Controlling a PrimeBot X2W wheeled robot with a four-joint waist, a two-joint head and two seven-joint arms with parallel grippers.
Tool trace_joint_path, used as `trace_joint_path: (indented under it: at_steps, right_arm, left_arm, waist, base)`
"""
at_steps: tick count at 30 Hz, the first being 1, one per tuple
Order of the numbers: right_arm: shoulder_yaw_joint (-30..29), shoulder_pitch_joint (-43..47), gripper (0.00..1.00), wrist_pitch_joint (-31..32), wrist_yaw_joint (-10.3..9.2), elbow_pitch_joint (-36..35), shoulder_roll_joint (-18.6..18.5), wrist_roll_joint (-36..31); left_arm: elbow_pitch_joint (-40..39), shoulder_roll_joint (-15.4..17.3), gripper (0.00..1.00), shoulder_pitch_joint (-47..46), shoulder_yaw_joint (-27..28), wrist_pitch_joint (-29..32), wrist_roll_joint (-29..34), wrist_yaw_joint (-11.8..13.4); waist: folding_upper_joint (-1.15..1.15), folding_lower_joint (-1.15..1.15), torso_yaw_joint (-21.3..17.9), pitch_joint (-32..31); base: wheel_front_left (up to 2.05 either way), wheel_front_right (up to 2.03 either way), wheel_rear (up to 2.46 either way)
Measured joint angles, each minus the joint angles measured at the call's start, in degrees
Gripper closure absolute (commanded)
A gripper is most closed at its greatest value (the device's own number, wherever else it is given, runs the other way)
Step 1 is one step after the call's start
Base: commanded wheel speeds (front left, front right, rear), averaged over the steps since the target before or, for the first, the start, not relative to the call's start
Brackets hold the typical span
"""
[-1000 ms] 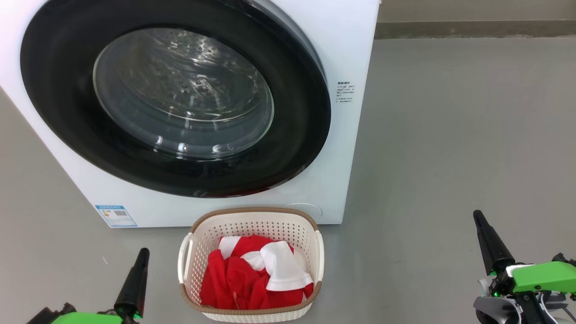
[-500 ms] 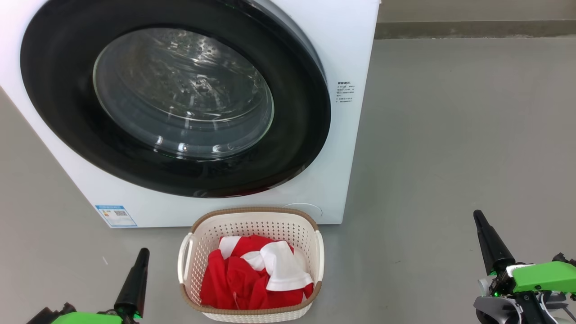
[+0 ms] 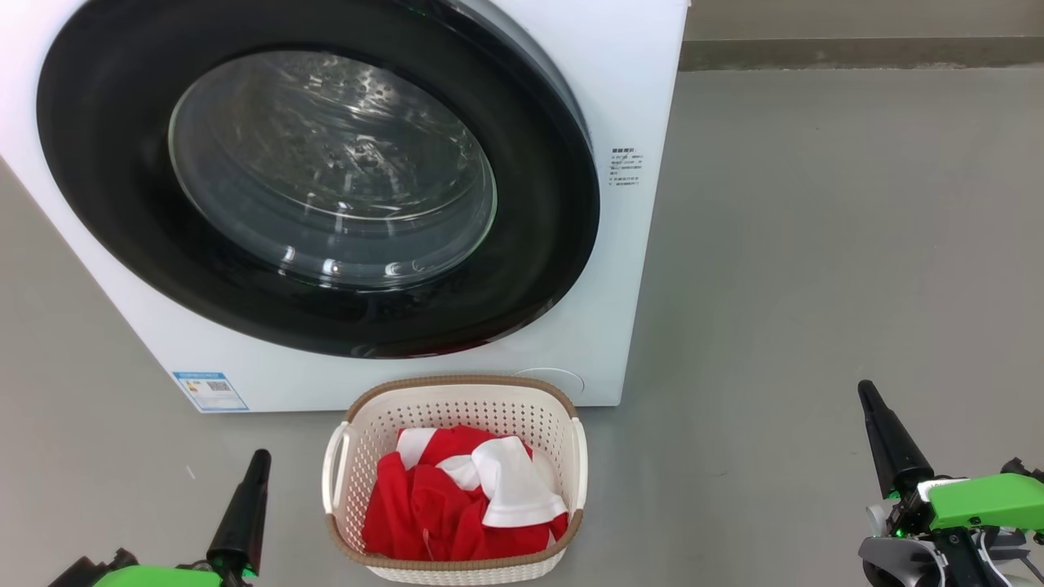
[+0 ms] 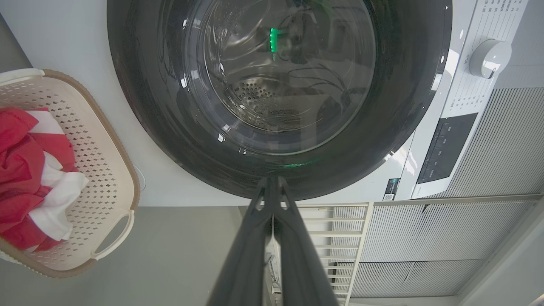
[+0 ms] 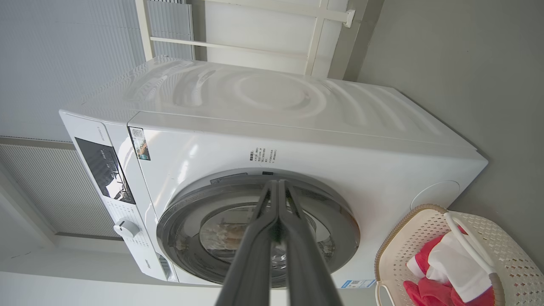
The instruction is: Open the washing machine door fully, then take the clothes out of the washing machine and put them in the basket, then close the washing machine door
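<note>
On washing machine (image 3: 640, 98): blue sticker (image 3: 210, 391), print (image 3: 625, 167) illegible; left claw (image 3: 259, 458), right claw (image 3: 865, 390) clenched empty.

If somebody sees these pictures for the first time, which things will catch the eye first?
First comes the big round washing machine door, glossy black around clear glass, closed on the white washing machine at the upper left of the head view. Next come the bright red and white clothes, piled in the cream basket on the grey floor just before the machine.

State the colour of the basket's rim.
Brown, woven-look, on the cream basket; clearest in the head view.
</note>
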Motion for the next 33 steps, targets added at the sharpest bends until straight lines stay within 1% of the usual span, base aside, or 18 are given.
trace_joint_path:
  at_steps: [33]
  right_arm:
    - [-0.1, 0.0, 1.0, 0.0, 0.0, 0.0, 0.0, 0.0]
  left_arm:
    - [0.0, 0.0, 1.0, 0.0, 0.0, 0.0, 0.0, 0.0]
  waist:
    - [0.0, 0.0, 0.0, 0.0]
  base:
    - [0.0, 0.0, 0.0]
